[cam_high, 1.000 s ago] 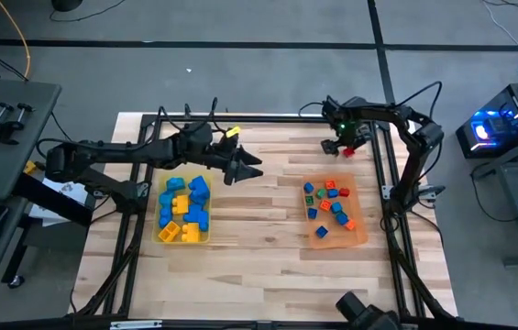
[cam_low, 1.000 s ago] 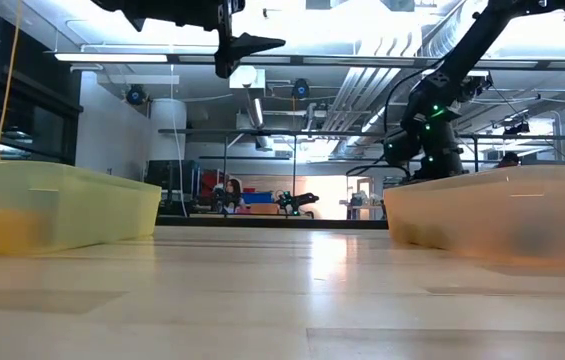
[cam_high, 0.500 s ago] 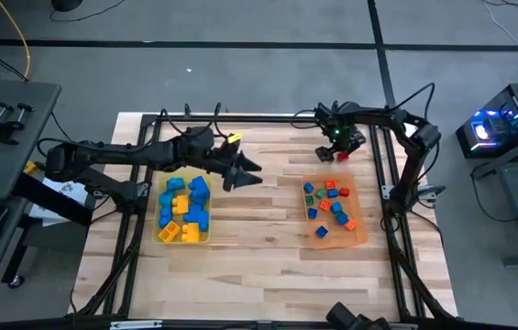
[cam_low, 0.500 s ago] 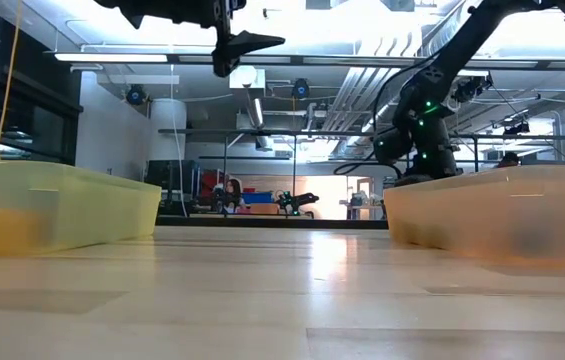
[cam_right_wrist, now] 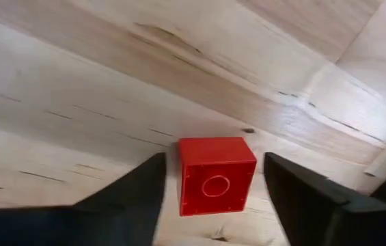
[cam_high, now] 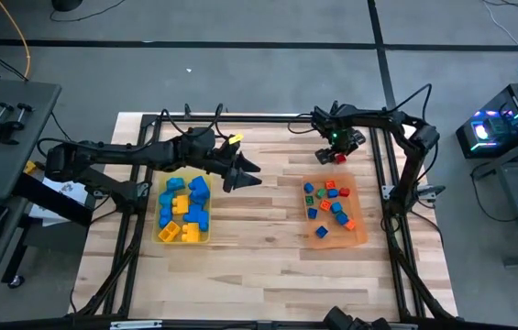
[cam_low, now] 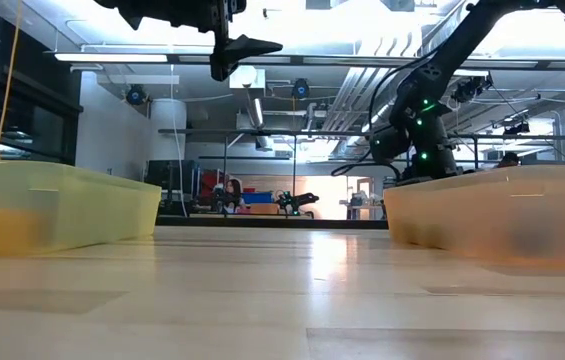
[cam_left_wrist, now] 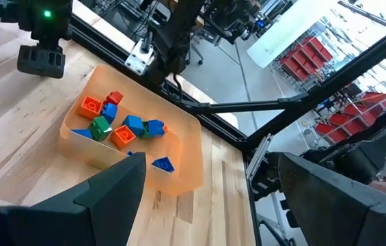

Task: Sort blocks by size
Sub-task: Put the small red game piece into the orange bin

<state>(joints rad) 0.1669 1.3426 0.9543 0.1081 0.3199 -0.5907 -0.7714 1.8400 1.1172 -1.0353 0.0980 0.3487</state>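
Observation:
A red cube (cam_right_wrist: 216, 174) rests flat on the wood near the table's far right (cam_high: 339, 159). My right gripper (cam_right_wrist: 214, 158) is open and points down over it, one finger on either side with a gap to each. The gripper also shows in the high view (cam_high: 334, 152). My left gripper (cam_high: 246, 172) is open and empty, held high over the table's middle, right of the yellow tray (cam_high: 183, 209). That tray holds the larger blue and yellow blocks. The orange tray (cam_high: 358, 229) holds several tiny red, orange, green and blue cubes.
A dark metal frame (cam_high: 268, 118) runs along the table's edges, close behind my right gripper. Bare wood lies between the two trays (cam_high: 259, 220). In the low view my left gripper (cam_low: 247, 45) hangs well above the table.
My right gripper has moved a little and stands over the red cube.

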